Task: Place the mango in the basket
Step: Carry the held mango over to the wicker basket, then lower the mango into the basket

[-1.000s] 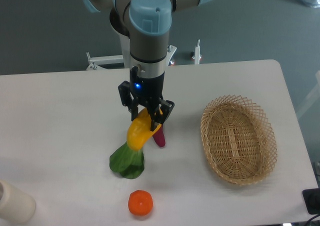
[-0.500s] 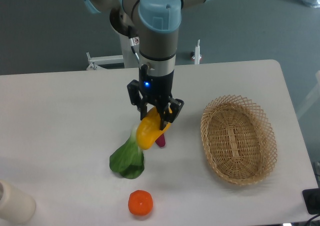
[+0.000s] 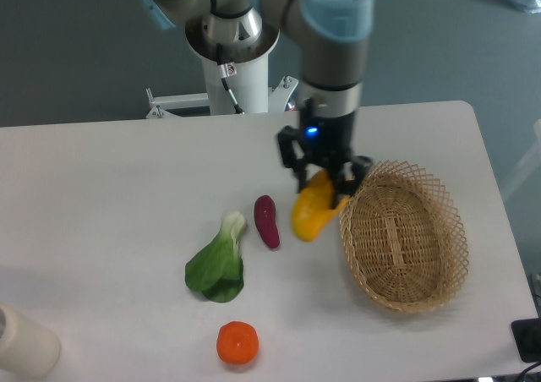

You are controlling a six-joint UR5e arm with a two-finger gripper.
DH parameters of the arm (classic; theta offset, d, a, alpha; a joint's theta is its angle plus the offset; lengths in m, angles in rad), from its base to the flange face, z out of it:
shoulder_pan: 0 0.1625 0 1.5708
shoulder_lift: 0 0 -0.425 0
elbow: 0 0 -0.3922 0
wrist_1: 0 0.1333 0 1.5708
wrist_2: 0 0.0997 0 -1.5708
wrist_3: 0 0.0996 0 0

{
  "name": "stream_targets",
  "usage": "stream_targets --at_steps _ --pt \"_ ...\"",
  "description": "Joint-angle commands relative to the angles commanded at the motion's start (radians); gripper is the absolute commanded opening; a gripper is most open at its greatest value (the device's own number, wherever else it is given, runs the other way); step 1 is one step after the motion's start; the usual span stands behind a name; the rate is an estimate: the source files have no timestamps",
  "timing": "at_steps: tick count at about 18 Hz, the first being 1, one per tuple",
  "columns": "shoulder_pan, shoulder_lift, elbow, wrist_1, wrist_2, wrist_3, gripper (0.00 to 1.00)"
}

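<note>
Camera view: your two-finger gripper (image 3: 325,182) is clamped on the smooth yellow-orange oval mango (image 3: 311,215), hanging just left of the tan woven wicker basket (image 3: 404,235). Carry it low and you risk striking the looped rim, shoving the basket.

Your arm is the usual UR look: silver-grey tube sections with light blue plastic caps on the joints, one big rounded blue cap right at 12 o'clock in the shot. The base column behind it is white, with a thin black-and-red cable running down its front. Below the grey wrist tube you've got a black section with a small blue light glowing on it. The gripper (image 3: 325,183) itself is black, chunky linkage-style fingers (image 3: 297,159) with angular edges. No visible labels you could actually read.
</note>
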Motion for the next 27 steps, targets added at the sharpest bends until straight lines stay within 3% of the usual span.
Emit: stream_targets --at_steps 4,8,12,13,19,24,27 --pt "0.062 -0.045 -0.011 0.006 0.008 0.003 0.57" --pt "0.065 -0.085 -0.034 0.023 0.009 0.008 0.57" --pt "0.065 -0.095 -0.145 0.201 0.009 0.070 0.57" --pt "0.065 -0.104 -0.159 0.222 0.009 0.077 0.57" --pt "0.066 -0.124 -0.173 0.229 0.014 0.092 0.57" --pt "0.063 -0.135 -0.205 0.230 0.116 0.101 0.57" --pt "0.060 -0.140 -0.219 0.230 0.123 0.111 0.58"
